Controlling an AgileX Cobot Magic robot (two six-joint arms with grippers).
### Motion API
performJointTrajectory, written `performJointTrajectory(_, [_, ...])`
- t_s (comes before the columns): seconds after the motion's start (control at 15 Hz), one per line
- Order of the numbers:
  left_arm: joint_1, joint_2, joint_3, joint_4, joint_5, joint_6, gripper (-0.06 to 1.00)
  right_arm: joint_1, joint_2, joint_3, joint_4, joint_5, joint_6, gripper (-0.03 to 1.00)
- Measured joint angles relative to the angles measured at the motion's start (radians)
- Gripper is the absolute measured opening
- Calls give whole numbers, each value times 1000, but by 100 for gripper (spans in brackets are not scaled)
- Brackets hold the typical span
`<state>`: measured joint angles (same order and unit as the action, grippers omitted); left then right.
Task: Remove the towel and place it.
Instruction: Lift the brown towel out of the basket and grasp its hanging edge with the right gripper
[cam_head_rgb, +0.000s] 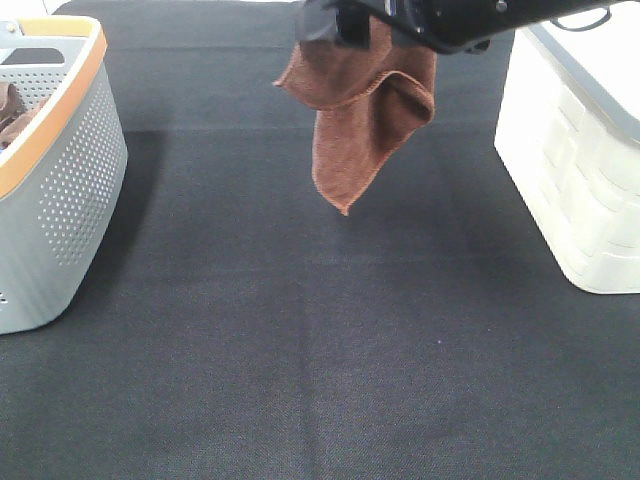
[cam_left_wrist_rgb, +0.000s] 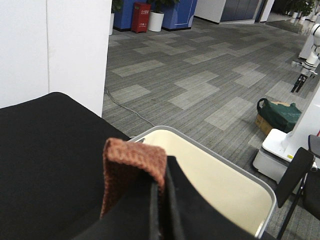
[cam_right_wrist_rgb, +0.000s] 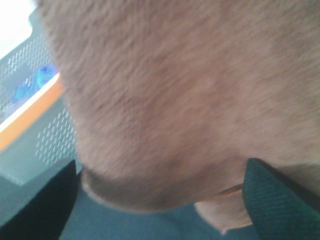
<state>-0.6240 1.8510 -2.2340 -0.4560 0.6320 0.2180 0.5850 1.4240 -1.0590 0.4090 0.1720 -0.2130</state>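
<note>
The reddish-brown towel (cam_head_rgb: 365, 120) hangs in the air over the far middle of the black table (cam_head_rgb: 320, 350), its lowest corner clear of the surface. Black arm parts cross the top of the high view above it. In the left wrist view my left gripper (cam_left_wrist_rgb: 160, 200) has its fingers pressed together on a fold of the towel (cam_left_wrist_rgb: 132, 165). In the right wrist view the towel (cam_right_wrist_rgb: 175, 100) fills the frame, and the fingers (cam_right_wrist_rgb: 280, 200) of my right gripper (cam_right_wrist_rgb: 160, 210) stand wide apart on either side of it.
A grey perforated basket with an orange rim (cam_head_rgb: 70, 180) stands at the left edge with brown cloth inside; it also shows in the right wrist view (cam_right_wrist_rgb: 35, 135). A white open bin (cam_head_rgb: 570, 170) stands at the right, and its inside shows in the left wrist view (cam_left_wrist_rgb: 215, 185).
</note>
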Motion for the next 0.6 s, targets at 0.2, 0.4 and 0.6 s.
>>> performJointTrajectory(0.2, [0,0,0,-9,0,0,0,0,0,0,-14,-5,17,85])
performJointTrajectory(0.4, [0,0,0,-37,0,0,0,0,4,0,-16,-8,33,90])
performJointTrajectory(0.6, [0,0,0,-69,1,0,0,0,10,0,-48,-12,45,92])
